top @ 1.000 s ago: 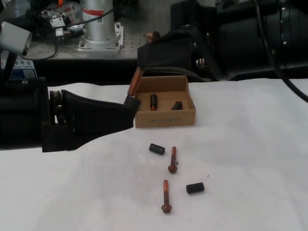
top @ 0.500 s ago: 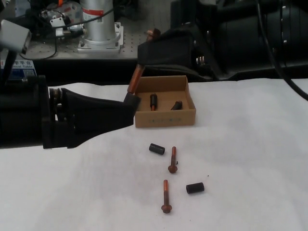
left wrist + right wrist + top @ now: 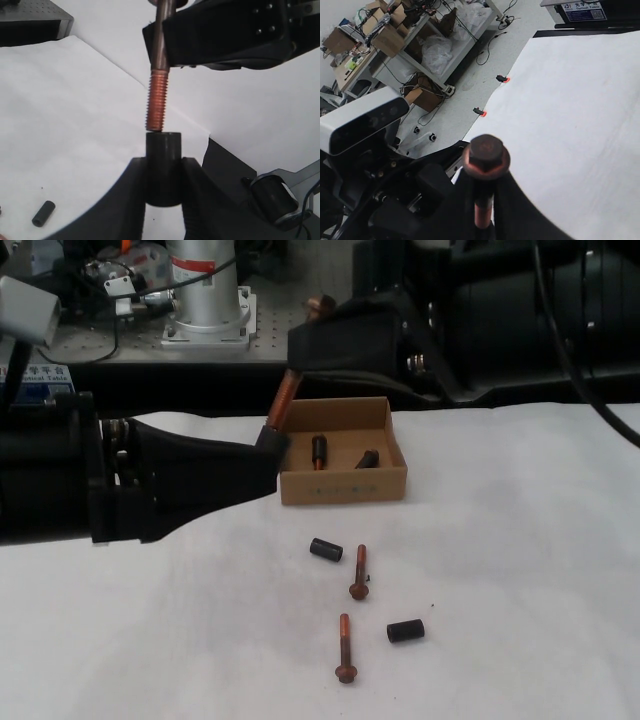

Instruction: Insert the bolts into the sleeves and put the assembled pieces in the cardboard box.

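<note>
My left gripper (image 3: 162,167) is shut on a black sleeve (image 3: 162,150), held upright with its mouth facing the bolt. My right gripper (image 3: 483,202) is shut on a copper bolt (image 3: 156,102) by its smooth shank, below the hex head (image 3: 486,152). The threaded tip sits right at the sleeve's mouth, roughly in line with it. In the high view this meeting point (image 3: 272,436) is just left of the cardboard box (image 3: 342,488). Two assembled pieces (image 3: 319,450) (image 3: 367,458) lie inside the box.
On the white sheet in front of the box lie two loose bolts (image 3: 359,571) (image 3: 345,648) and two loose sleeves (image 3: 325,549) (image 3: 405,630). Dark equipment and a metal post (image 3: 205,280) stand behind the bench.
The left gripper with its sleeve has barely moved. The right arm has shifted a little. Nothing on the sheet has moved.
</note>
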Robot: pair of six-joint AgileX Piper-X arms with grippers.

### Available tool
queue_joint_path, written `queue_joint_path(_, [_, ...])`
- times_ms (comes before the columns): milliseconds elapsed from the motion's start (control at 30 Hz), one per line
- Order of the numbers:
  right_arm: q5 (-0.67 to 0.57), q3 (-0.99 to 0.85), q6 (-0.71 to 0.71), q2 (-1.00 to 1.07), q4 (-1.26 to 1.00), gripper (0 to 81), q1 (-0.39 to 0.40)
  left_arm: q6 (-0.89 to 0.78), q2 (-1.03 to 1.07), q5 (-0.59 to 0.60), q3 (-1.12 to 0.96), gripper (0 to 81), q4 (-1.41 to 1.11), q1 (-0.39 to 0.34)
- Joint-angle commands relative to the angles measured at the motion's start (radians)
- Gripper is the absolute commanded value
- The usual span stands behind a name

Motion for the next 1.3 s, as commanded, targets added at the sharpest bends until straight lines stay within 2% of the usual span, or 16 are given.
queue_joint_path(0, [-0.02, -0.001, -0.021, 0.0, 0.033, 2.9, 0.003, -0.01, -0.012, -0.013, -0.015, 0.7, -0.067, 0.003])
queue_joint_path(300, [-0.035, -0.001, -0.019, 0.014, 0.061, 2.9, 0.003, -0.009, -0.012, -0.017, -0.015, 0.7, -0.117, 0.003])
queue_joint_path(833, [-0.065, -0.001, -0.014, 0.014, 0.082, 2.9, 0.003, -0.008, -0.012, -0.099, -0.015, 0.7, -0.143, 0.003])
queue_joint_path(1267, [-0.104, -0.001, -0.027, 0.014, 0.099, 2.9, 0.003, 0.009, -0.012, -0.101, -0.015, 0.7, -0.15, 0.003])
